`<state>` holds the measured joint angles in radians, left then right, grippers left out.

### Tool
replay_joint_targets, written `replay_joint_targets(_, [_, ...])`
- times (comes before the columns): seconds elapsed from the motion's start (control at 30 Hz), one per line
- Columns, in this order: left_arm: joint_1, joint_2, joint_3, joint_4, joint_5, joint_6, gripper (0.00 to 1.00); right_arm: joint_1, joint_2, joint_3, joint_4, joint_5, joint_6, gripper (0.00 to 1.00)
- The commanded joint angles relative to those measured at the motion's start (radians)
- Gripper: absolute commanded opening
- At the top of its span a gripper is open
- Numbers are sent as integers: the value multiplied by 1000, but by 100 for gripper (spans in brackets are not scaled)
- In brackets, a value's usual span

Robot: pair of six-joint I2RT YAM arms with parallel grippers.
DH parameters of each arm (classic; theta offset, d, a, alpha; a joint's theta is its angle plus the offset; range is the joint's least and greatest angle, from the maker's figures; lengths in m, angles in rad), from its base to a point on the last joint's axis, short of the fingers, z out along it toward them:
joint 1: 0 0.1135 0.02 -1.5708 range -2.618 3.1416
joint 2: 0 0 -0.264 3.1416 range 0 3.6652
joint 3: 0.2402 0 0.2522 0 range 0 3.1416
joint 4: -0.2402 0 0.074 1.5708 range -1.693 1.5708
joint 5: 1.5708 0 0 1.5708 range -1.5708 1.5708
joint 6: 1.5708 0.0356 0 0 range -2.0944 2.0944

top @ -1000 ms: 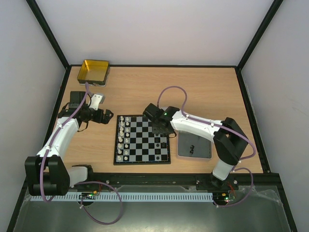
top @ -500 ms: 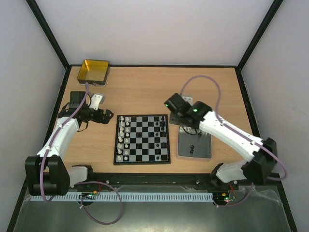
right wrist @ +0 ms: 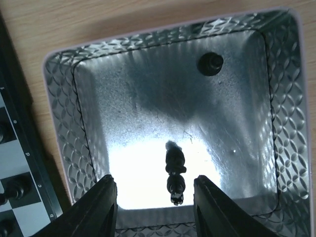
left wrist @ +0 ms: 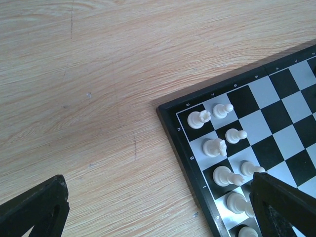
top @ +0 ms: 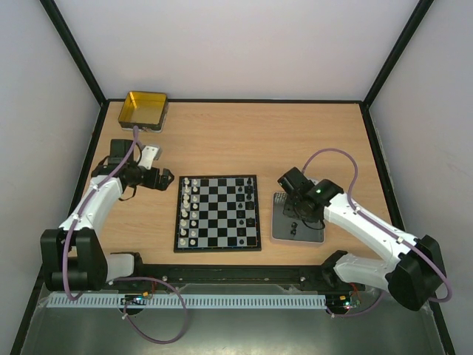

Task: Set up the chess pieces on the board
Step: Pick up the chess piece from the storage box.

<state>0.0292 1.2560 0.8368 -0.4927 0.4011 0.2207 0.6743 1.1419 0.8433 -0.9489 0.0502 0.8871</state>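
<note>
Board [top: 217, 212] lies mid-table, white pieces [left wrist: 216, 146] ranked along its left edge. The left gripper [top: 167, 180], spread wide and empty, hovers just left of them and could topple them by swinging in. Right of the board, the grey tray [right wrist: 61, 89] sits under the right gripper [right wrist: 154, 197], jaws partly apart, holding nothing. The two black pieces close together between them may roll from a pinch.

Your chequered board [top: 222, 214] lies flat and square-on, with a thin black rim all round. The white pieces [top: 190, 211] stand upright in two files along its left side. About a dozen black pieces [top: 241, 191] stand towards its right side. Three more black ones sit off the board in the metal tray [right wrist: 64, 98]. Two sit close together, and the other [right wrist: 211, 63] looks upright near a corner.
</note>
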Motion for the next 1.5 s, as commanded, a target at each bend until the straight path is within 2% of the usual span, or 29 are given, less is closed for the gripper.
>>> replay_joint_targets(0.0, [-6,22,30,-20,-4,-1,99,-6,-40,-47,24,-26,16,41])
replay_joint_targets(0.33, [-12,20,29,-20,-4,0,99,-10,-27,-168,114,-65,25,40])
replay_joint_targets(1.07, [-13,15,28,-20,-4,0,99,-56,56,-237,213,-75,-16,40])
replay_joint_targets(1.23, [-12,20,30,-21,-4,0,99,-60,64,-242,229,-82,-15,33])
replay_joint_targets(1.47, [-12,15,28,-20,-4,0,99,-61,83,-250,251,-94,-20,28])
